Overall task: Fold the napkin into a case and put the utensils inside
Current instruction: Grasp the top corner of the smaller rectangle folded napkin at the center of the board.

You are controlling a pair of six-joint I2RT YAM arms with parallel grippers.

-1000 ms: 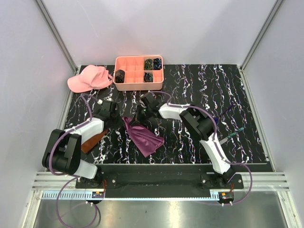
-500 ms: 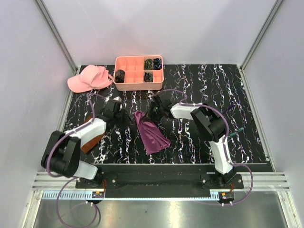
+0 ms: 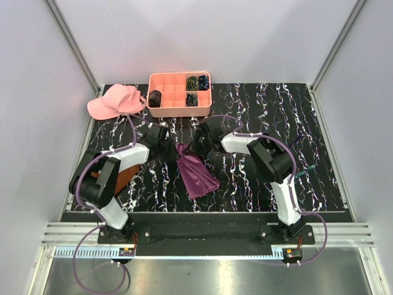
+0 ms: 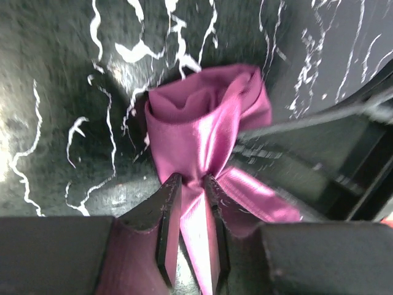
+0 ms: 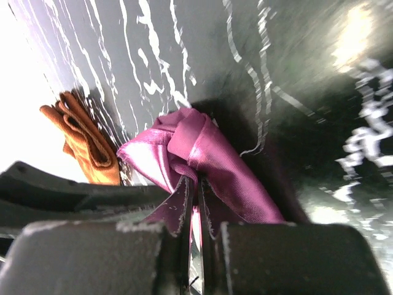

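Top view: thin magenta-purple sheeny cloth napkin (image 3: pixel 196 175) lies bunched on the near side of the salmon-pink divided plastic tray (image 3: pixel 178 112); left wrist: left gripper (image 4: pixel 190 184) pinches a napkin fold; right wrist: right gripper (image 5: pixel 191 190), fingers almost together, nips the napkin's tray-side end.

Your table (image 3: pixel 245 104) is a black top veined with white. Take the pink divided tray (image 3: pixel 180 112) at its far edge as your mark; dark coiled bundles (image 3: pixel 192 98) sit in some of its compartments. Just left of the tray lies the pink cap (image 3: pixel 113 101). Straight toward you from the tray, the napkin (image 3: pixel 198 175) lies bunched. Toward you and left of the tray is the rust-brown cloth (image 3: pixel 127 176). Well off to the tray's near right rests a slim utensil (image 3: pixel 305 174) with a bluish end.
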